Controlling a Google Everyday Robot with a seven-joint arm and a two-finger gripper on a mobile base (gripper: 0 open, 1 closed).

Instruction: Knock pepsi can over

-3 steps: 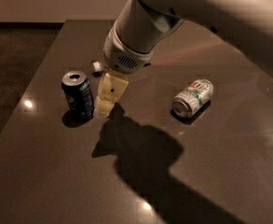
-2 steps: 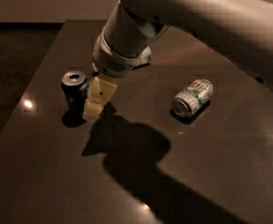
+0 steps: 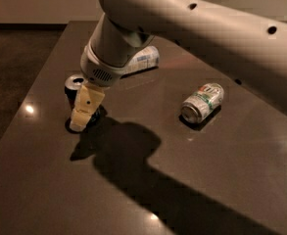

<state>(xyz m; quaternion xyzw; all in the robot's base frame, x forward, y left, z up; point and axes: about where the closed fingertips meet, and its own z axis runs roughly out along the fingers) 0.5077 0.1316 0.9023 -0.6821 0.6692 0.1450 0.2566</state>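
Note:
The pepsi can (image 3: 73,85) stands upright at the left of the dark table (image 3: 192,170). Only its silver top and a strip of its dark side show, because the gripper (image 3: 82,116) is directly in front of it. The gripper hangs from the big white arm above the table surface, right against the can's near side.
A silver-and-green can (image 3: 202,102) lies on its side at the right middle of the table. A clear plastic bottle (image 3: 144,58) lies behind the arm. The table's left edge (image 3: 31,84) runs close to the pepsi can.
The arm has swung left and down. The gripper went from beside the pepsi can's right to in front of it, covering most of it. The can still stands.

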